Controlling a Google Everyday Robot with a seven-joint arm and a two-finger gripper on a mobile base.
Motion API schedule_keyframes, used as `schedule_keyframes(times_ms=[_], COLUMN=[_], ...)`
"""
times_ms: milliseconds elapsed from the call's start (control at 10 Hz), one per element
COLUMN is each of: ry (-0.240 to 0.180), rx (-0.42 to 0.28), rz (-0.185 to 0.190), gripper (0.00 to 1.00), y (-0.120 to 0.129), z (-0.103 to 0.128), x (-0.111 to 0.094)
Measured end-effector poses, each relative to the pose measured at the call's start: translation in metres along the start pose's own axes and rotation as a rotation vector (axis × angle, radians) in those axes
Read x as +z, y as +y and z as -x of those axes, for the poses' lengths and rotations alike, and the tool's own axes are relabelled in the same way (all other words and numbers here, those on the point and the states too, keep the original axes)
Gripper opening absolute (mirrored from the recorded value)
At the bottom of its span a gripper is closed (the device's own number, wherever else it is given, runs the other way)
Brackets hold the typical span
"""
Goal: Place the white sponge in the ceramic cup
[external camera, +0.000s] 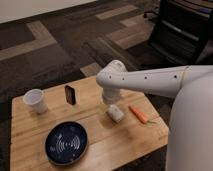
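Observation:
The white sponge [116,114] lies on the wooden table [100,145], right of centre. The ceramic cup [35,100] stands upright at the table's far left. My gripper [112,101] hangs from the white arm directly above and just behind the sponge, close to it; the wrist hides most of the gripper. The cup is far to the left of the gripper.
A dark blue round plate [66,142] with white pattern lies at the front left. A small dark upright block [70,94] stands between cup and gripper. An orange carrot-like stick [138,114] lies right of the sponge. A black office chair [182,30] stands behind on the carpet.

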Motion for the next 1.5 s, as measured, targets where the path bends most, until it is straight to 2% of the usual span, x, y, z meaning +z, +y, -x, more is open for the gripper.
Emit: schedule_keyframes(times_ms=[300,600,1100,1200,1500], ry=[-0.01,0.002,-0.01,-0.015,-0.033], rx=[-0.006,0.001,-0.015,-0.02,-0.048], rz=[0.002,0.022,-0.022,-0.026,-0.044], gripper=[0.8,0.8,0.8,0.74,0.33], y=[-0.001,0.002,-0.013,-0.013,-0.014], z=[-0.001,-0.006,0.009,0.012,0.017], x=[0.018,0.036,0.042,0.042,0.032])
